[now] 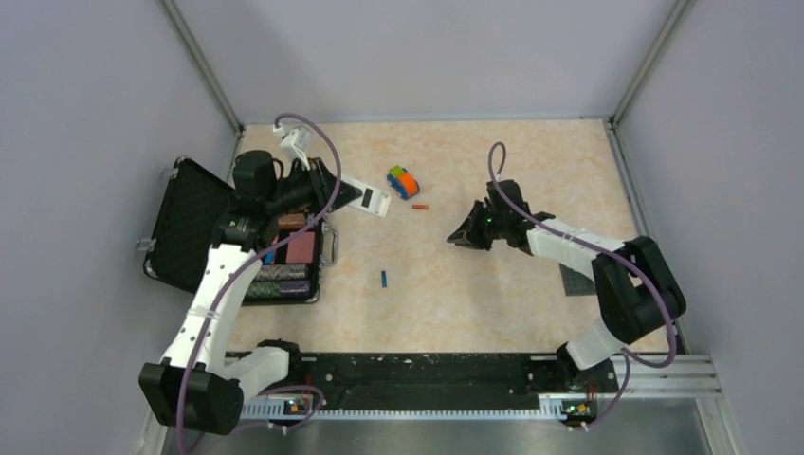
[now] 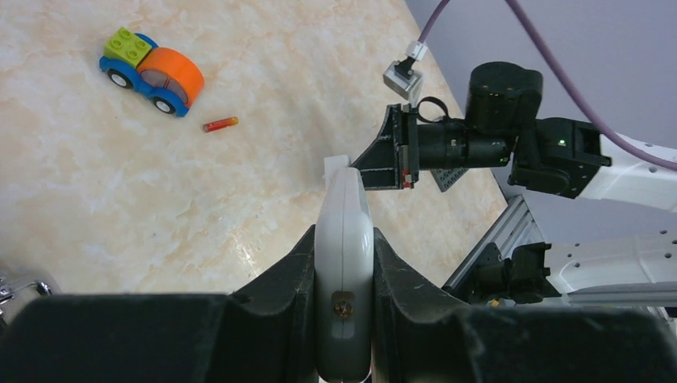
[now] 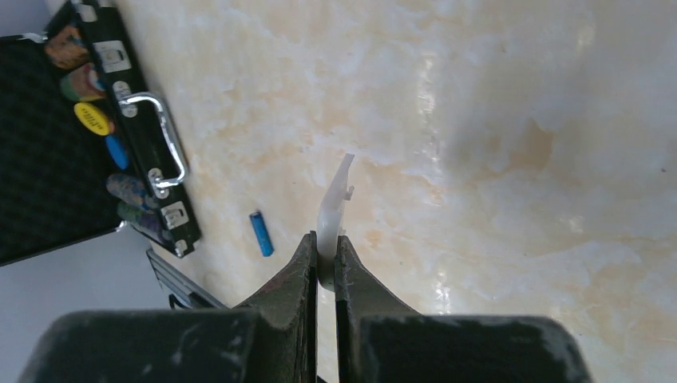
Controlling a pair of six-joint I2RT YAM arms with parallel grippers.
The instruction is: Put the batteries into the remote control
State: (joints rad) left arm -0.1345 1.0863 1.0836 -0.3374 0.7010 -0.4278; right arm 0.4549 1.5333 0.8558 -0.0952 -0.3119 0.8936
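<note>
left fingers (image 2: 311, 259) closed tight on remote control (image 2: 343, 215), held edge-on above desk (image 2: 120, 199) | right fingers (image 3: 310, 267) pinched on thin white plastic cover (image 3: 331, 207) | orange-red battery (image 2: 220, 124) on desk right of left fingers, beside toy car (image 2: 152, 70) | blue battery (image 3: 261, 233) on desk just left of right fingers
</note>
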